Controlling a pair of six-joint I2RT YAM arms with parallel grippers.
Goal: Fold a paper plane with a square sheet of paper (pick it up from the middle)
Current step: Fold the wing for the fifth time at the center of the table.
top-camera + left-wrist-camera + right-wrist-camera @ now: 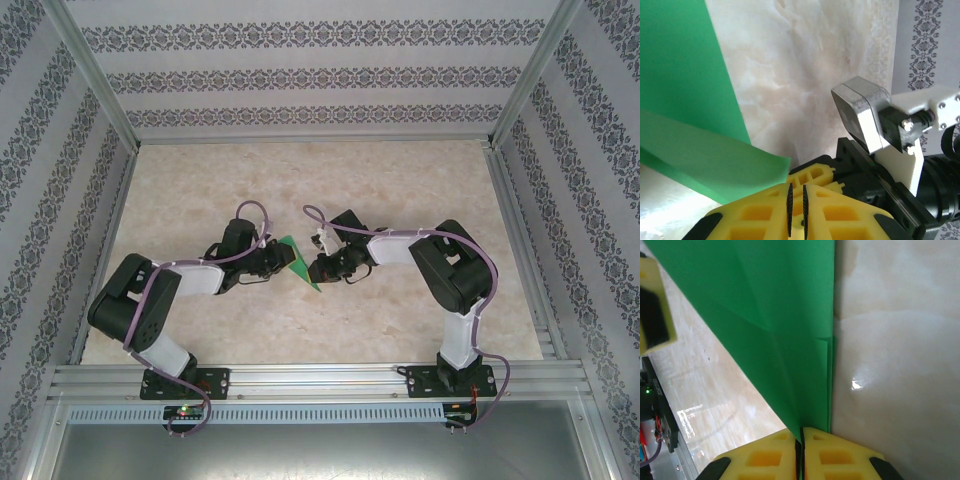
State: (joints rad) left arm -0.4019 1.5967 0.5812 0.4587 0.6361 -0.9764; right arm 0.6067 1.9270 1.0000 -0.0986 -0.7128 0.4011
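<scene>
The square sheet of paper [298,262] is bright green and folded into a pointed, creased wedge. It lies nearly flat on the table between the two grippers. My right gripper [801,432] is shut on its narrow end, and the green sheet [775,305] fans away from the pads with lengthwise creases. My left gripper [796,192] stands just beside the paper [685,100], its pads a narrow slit apart with nothing between them. From above, the left gripper [283,258] and right gripper [315,268] almost meet at the sheet.
The marble-patterned table [400,190] has aluminium rails [300,378] along its near edge and patterned walls on three sides. The right arm's wrist camera [862,112] and yellow fingers [812,175] sit close in front of my left gripper.
</scene>
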